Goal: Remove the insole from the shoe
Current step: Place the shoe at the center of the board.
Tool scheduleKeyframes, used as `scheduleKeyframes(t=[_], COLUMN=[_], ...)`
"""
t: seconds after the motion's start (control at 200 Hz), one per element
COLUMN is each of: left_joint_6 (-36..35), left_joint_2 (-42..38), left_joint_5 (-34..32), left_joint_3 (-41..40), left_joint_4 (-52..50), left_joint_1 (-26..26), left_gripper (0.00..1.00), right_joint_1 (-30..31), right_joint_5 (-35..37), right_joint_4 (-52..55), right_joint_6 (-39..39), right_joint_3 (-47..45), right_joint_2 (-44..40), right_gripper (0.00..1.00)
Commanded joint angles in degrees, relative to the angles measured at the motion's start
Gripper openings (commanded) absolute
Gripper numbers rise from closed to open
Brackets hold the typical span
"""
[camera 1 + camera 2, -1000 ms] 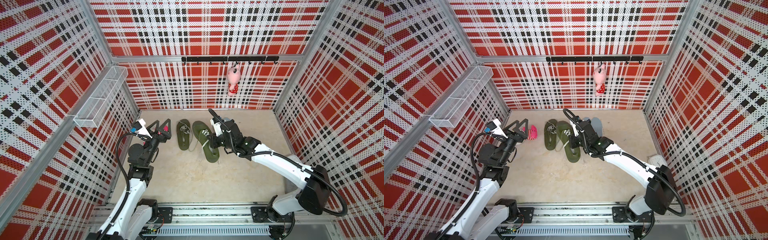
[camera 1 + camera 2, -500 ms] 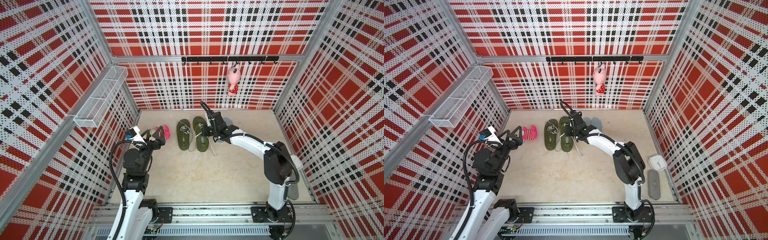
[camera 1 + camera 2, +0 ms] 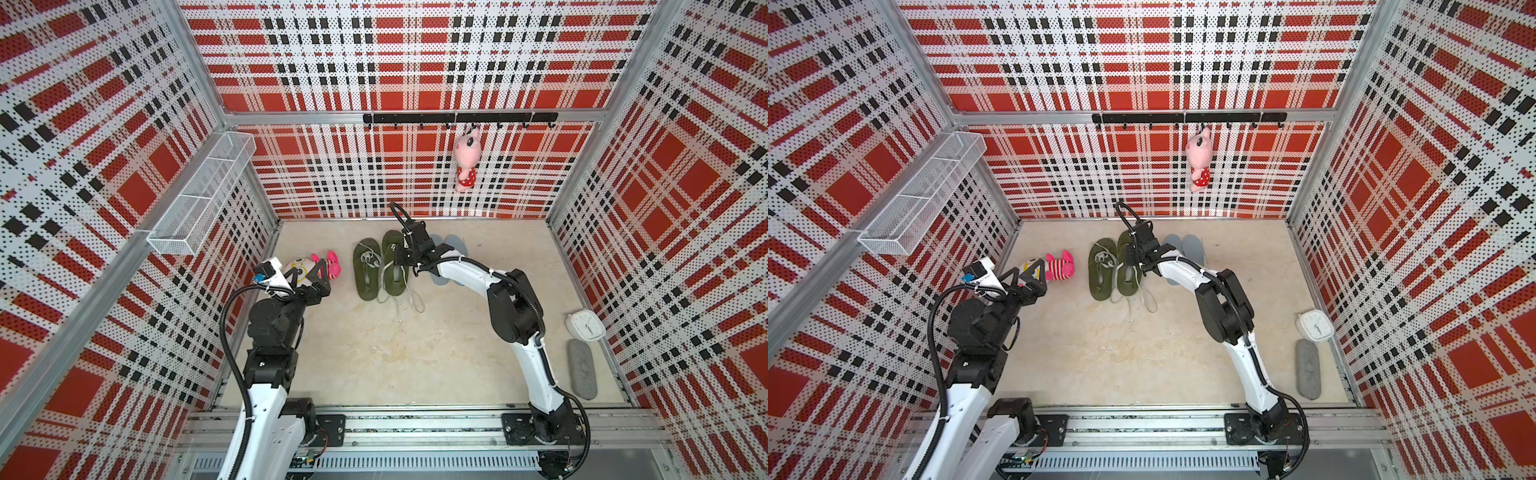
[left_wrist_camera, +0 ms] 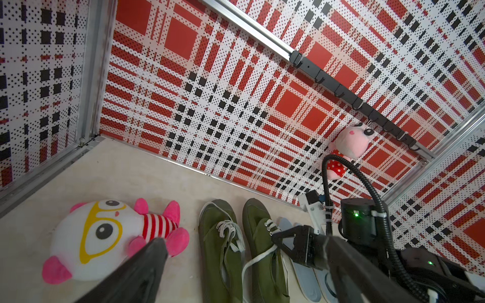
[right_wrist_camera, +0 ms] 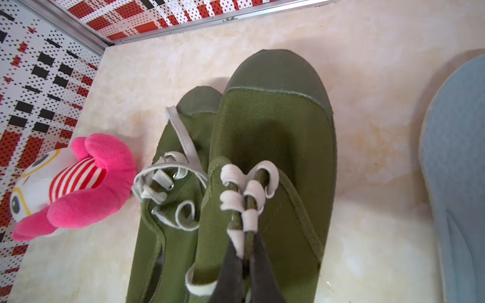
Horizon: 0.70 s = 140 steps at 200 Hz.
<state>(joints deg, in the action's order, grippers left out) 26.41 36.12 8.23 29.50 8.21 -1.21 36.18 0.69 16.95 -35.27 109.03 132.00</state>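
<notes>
Two olive-green canvas shoes stand side by side near the back wall, the left shoe [image 3: 366, 270] and the right shoe [image 3: 394, 266] [image 5: 273, 126]. My right gripper [image 3: 401, 259] [image 5: 244, 251] is over the right shoe, shut on its tongue and white lace at the top eyelets. Two grey-blue insoles [image 3: 457, 245] [image 3: 1192, 247] [image 5: 456, 162] lie flat on the floor just right of the shoes, partly behind the right arm. My left gripper [image 3: 309, 276] [image 4: 242, 244] hangs open and empty at the left, in front of a plush toy. The inside of the shoes is hidden.
A white-and-pink plush toy [image 3: 332, 269] [image 4: 99, 236] lies left of the shoes. Loose white laces [image 3: 411, 299] trail towards the front. A white clock [image 3: 586, 326] and a grey oblong pad [image 3: 582, 370] sit by the right wall. A pink plush [image 3: 466, 164] hangs from the hook rail, and a wire basket [image 3: 199, 199] is on the left wall.
My right gripper carried the right shoe back towards the wall and set it beside the left shoe. The left arm drew back to the left, which uncovered the plush toy.
</notes>
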Motion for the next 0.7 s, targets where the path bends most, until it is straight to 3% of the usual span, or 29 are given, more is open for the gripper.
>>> scheduleKeyframes(t=[0.0, 0.225, 0.496, 0.697], left_joint_6=[-1.5, -1.9, 0.0, 2.8], left_joint_2=[-0.3, 0.1, 3.1, 5.5], left_joint_5=[-0.3, -0.3, -0.2, -1.1], left_joint_3=[-0.6, -0.8, -1.4, -2.6], left_joint_4=[-0.3, 0.0, 3.0, 6.6], left_joint_1=[-0.5, -0.6, -0.6, -1.1], left_gripper=[0.98, 0.98, 0.98, 0.98], right_joint_1=[-0.5, -0.5, -0.6, -0.6], right_joint_5=[-1.0, -5.7, -0.2, 3.0], right_joint_4=[-1.5, -2.8, -4.4, -6.3], right_joint_6=[-0.8, 1.7, 7.7, 11.0], right_joint_3=[4.5, 4.4, -3.7, -14.7], right_joint_2=[2.9, 4.9, -4.7, -18.0], right_gripper=[0.0, 0.01, 0.51, 0.64])
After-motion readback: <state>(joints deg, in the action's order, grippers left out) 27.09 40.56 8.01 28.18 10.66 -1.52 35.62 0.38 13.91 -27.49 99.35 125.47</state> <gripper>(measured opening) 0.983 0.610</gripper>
